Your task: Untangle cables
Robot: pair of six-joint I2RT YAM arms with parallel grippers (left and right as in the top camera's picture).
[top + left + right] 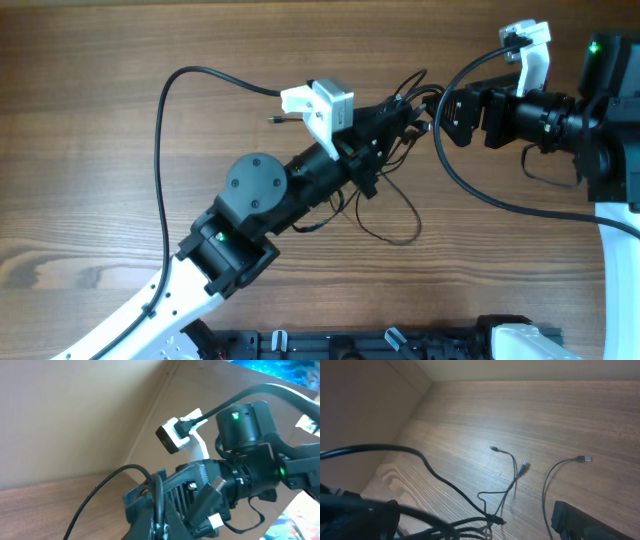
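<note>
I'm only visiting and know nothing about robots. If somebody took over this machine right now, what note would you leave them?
Left gripper: shut on the cables, holding the bunch up over the table.
Right gripper: open, holding nothing, close beside the bunch.
Cables: strands cross at the left gripper; loops and several plug ends trail onto the table.
Done: no strand looks separated yet.
Left: pull the strands apart and lay each one out alone.

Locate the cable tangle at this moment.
Overhead view, right of centre: the cables bunch between the left gripper and right gripper, loops trailing onto the table below.
</note>
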